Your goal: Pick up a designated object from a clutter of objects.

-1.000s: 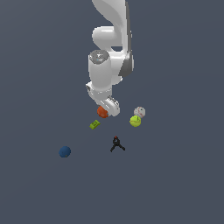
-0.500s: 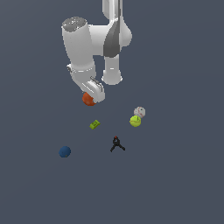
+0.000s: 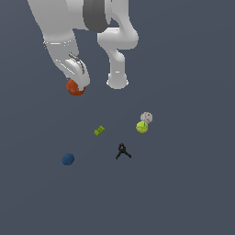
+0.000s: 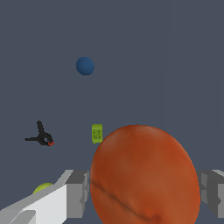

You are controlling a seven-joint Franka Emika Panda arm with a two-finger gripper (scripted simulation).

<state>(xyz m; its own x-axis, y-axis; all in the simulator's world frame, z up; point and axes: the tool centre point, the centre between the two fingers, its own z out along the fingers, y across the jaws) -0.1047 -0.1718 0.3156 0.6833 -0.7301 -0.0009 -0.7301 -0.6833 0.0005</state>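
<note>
Up at eleven o'clock in the exterior view, big white robot arm (image 3: 69,27), reaching down from the top edge. At its low end, gripper (image 3: 77,83), closed around the orange-red ball (image 3: 74,88), held up off the dark grey floor (image 3: 193,193). Same ball (image 4: 146,175) huge and close in the wrist view, a bit rough on its skin, squeezed between two grey fingers (image 4: 78,192), one on each side, touching it. Gap between the fingers only as wide as the ball. Well below the held ball, at about six o'clock from it in the exterior view, dark blue ball (image 3: 68,159) alone on the floor, also seen far off in the wrist view (image 4: 85,66). Off at four o'clock from the held ball, yellow-green ball (image 3: 142,127), with the whitish ball (image 3: 146,117) just beside it at one o'clock, looking like touching. Only a small bit of the yellow-green ball (image 4: 43,188) peeking past a finger in the wrist view. Between the blue ball and the yellow-green ball, black clamp-like tool (image 3: 122,151) with a tiny red tip, lying flat, also in the wrist view (image 4: 41,136). Smallest of all, green block (image 3: 99,131), at ten o'clock from the clamp, apart from everything, near the held ball's edge in the wrist view (image 4: 97,133).
</note>
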